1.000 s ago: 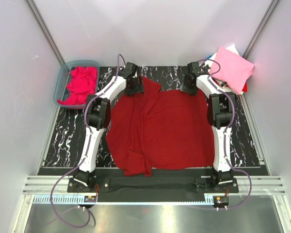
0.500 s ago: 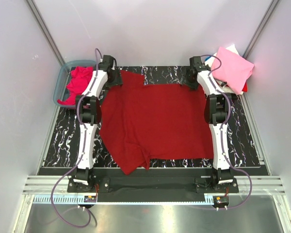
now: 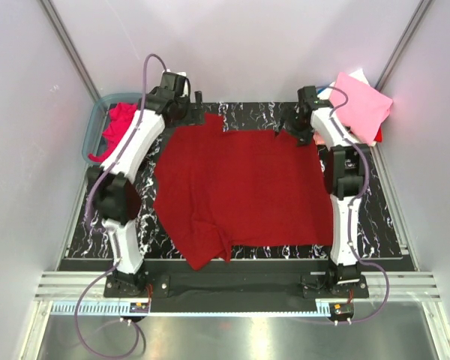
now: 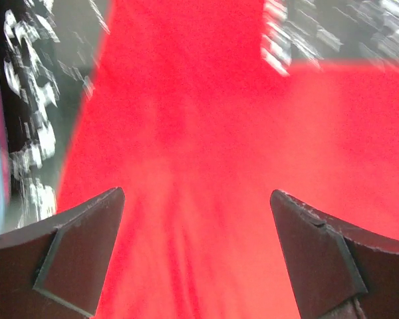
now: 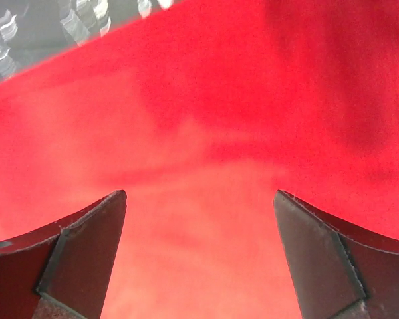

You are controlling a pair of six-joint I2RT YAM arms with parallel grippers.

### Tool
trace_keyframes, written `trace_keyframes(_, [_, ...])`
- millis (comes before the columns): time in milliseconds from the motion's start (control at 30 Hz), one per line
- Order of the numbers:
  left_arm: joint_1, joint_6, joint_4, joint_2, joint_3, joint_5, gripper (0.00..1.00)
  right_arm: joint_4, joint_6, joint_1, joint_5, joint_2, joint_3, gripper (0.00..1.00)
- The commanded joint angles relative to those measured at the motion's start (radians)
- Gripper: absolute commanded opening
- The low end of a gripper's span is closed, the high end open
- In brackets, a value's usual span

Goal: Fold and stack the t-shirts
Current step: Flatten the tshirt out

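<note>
The left tool (image 4: 196,194) has its jaws wide apart with nothing between them; the crimson t-shirt (image 4: 206,133) lies directly beneath it, with a strip of the cloth running on ahead of the fingers. The right tool (image 5: 199,194) is equally spread and empty, and the same cloth fills almost everything below it, its edge just ahead. From above, the shirt is spread over the desk (image 3: 390,217), reaching from under both tools back toward the arm bases.

The likely troubles, in my judgement:
- Both wrist views are smeared, so a pinch made now could land off the hem and catch only one layer, or none
- The rumpled corner (image 3: 210,251), far behind the left tool on the base side, is doubled over; folding across it would lock in a crease and a lopsided square
- The tub (image 3: 90,139) holding the magenta t-shirt (image 3: 121,127) sits close outside the left tool, so a sideways swing could nudge it
- The folded stack (image 3: 360,105) lies just outside the right tool; the arm could brush it and spoil the pile
</note>
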Motion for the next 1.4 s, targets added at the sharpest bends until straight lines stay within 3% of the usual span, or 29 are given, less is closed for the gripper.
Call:
trace_keyframes(0, [-0.089, -0.038, 0.018, -0.316, -0.267, -0.057, 0.99, 0.009, -0.003, 0.021, -0.043, -0.338, -0.184, 1.00])
trace_keyframes(33, [-0.118, -0.070, 0.024, -0.437, -0.427, -0.077, 0.99, 0.026, -0.001, 0.030, -0.043, -0.396, -0.257, 1.00])
trace_keyframes(100, [-0.213, -0.106, 0.038, -0.555, -0.580, -0.113, 0.98, 0.078, 0.014, 0.072, -0.038, -0.574, -0.471, 1.00])
trace_keyframes(233, [-0.375, -0.323, 0.054, -0.868, -0.986, -0.129, 0.91, 0.153, 0.064, 0.187, -0.035, -0.843, -0.786, 1.00])
trace_keyframes(400, [-0.603, -0.637, 0.099, -1.164, -1.337, -0.112, 0.79, 0.211, 0.194, 0.337, -0.026, -1.107, -1.103, 1.00])
trace_keyframes(533, [-0.769, -0.793, 0.117, -1.196, -1.467, -0.141, 0.78, 0.271, 0.310, 0.363, -0.035, -1.268, -1.300, 1.00])
trace_keyframes(633, [-0.937, -0.893, 0.133, -1.142, -1.519, -0.179, 0.79, 0.246, 0.312, 0.366, -0.017, -1.331, -1.336, 1.00])
trace_keyframes(733, [-1.017, -0.969, 0.168, -1.081, -1.554, -0.212, 0.79, 0.193, 0.287, 0.365, -0.002, -1.342, -1.320, 1.00])
trace_keyframes(833, [-1.044, -1.000, 0.235, -1.025, -1.591, -0.201, 0.79, 0.183, 0.282, 0.365, -0.003, -1.351, -1.325, 1.00])
trace_keyframes(1133, [-1.050, -1.012, 0.239, -0.926, -1.567, -0.235, 0.77, 0.203, 0.279, 0.365, -0.011, -1.352, -1.351, 1.00])
trace_keyframes(1367, [-1.048, -1.000, 0.231, -0.841, -1.522, -0.269, 0.60, 0.210, 0.273, 0.365, 0.006, -1.351, -1.372, 1.00])
